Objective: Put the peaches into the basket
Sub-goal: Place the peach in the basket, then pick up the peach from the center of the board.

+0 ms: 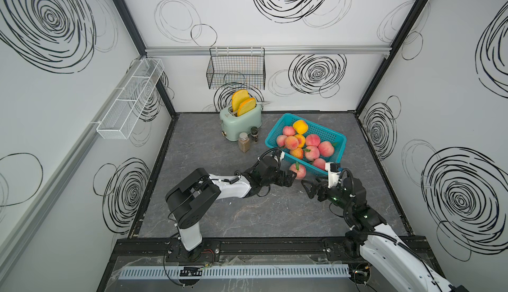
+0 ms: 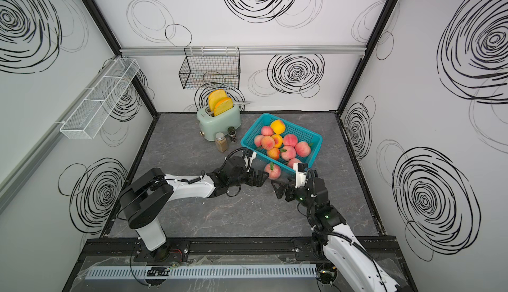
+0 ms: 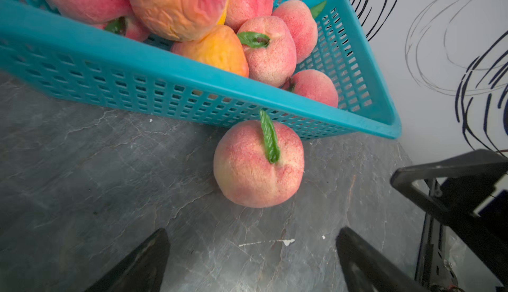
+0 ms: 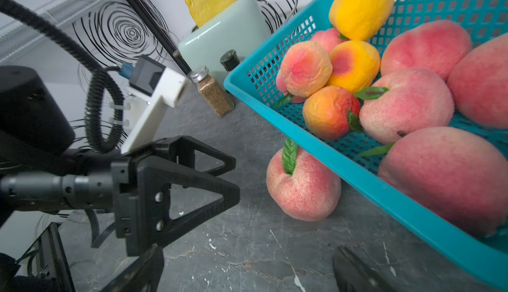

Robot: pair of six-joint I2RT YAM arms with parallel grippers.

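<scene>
Teal slotted basket [image 1: 319,131] sits right of centre in both top views on the grey marbled surface [image 1: 247,216], turned at an angle to the back wall. About ten peaches [image 1: 312,140] are piled inside it, mostly pink-red, with a yellow one at the far end and two or three orange-yellow ones in the middle. One loose peach [image 1: 298,171], pink with a green leaf on top, is outside the basket on the surface, right up against the basket's near long wall, below the pile in frame. In the left wrist view it lies centre frame. Left pincer [image 1: 290,177] is just left of the loose peach in both top views, spread wide and gripping nothing, with its tips near the fruit but apart from it. Right pincer [image 1: 309,183] is lower right of the loose peach, also spread and empty, pointing toward the fruit, with its wrist by the basket's near right corner. Mint-green toaster [image 1: 240,122] with two orange-crusted toast slices [image 1: 246,106] stands upper left of the basket. Two spice jars [image 1: 243,142] are between the toaster and the basket. Black wire basket [image 1: 236,69] hangs on the back wall, and the white mesh rack [image 1: 132,98] hangs on the left wall.
</scene>
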